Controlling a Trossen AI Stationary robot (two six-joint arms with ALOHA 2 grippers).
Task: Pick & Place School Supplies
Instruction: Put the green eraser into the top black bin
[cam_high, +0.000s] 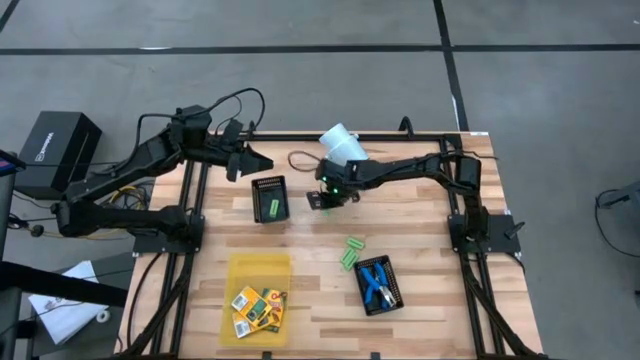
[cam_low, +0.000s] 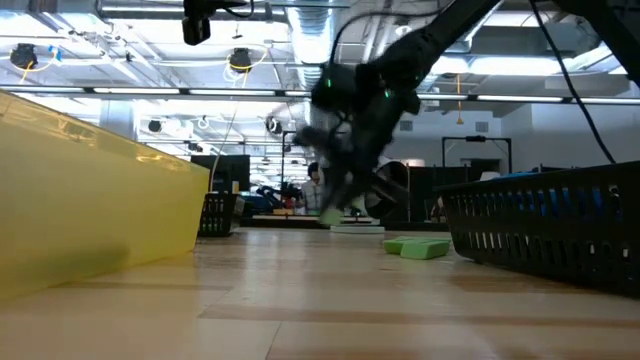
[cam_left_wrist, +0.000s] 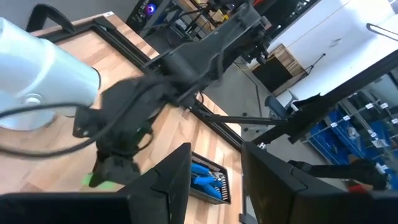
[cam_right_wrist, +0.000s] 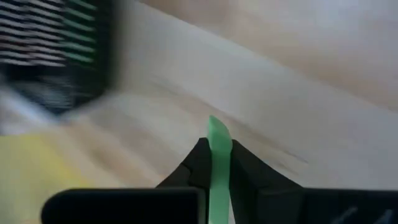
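Note:
My right gripper (cam_high: 324, 199) hangs over the table's middle, just right of a black mesh tray (cam_high: 268, 198) that holds one light-green piece. It is shut on one light-green oblong piece (cam_right_wrist: 217, 149). Two more green pieces (cam_high: 351, 252) lie flat on the wood nearer the front. Blue-handled tools (cam_high: 376, 283) lie in a second black mesh tray, and orange-yellow boxes (cam_high: 258, 308) lie in the yellow tray. My left gripper (cam_high: 252, 160) waits open above the far left part of the table, touching nothing. My right gripper pinches the light-green piece between its two fingers (cam_right_wrist: 196, 163). The piece lies along the fingers, and its free end (cam_right_wrist: 217, 127) sticks out past the fingertips. The fingers point down at a slant. The piece is lifted clear of the wood.
A white cup (cam_high: 342, 143) lies near the table's far edge, right behind my right arm. The yellow tray (cam_high: 250, 268) sits front left and the tool tray (cam_high: 394, 298) front right. Bare wood shows between the trays and along the right side.

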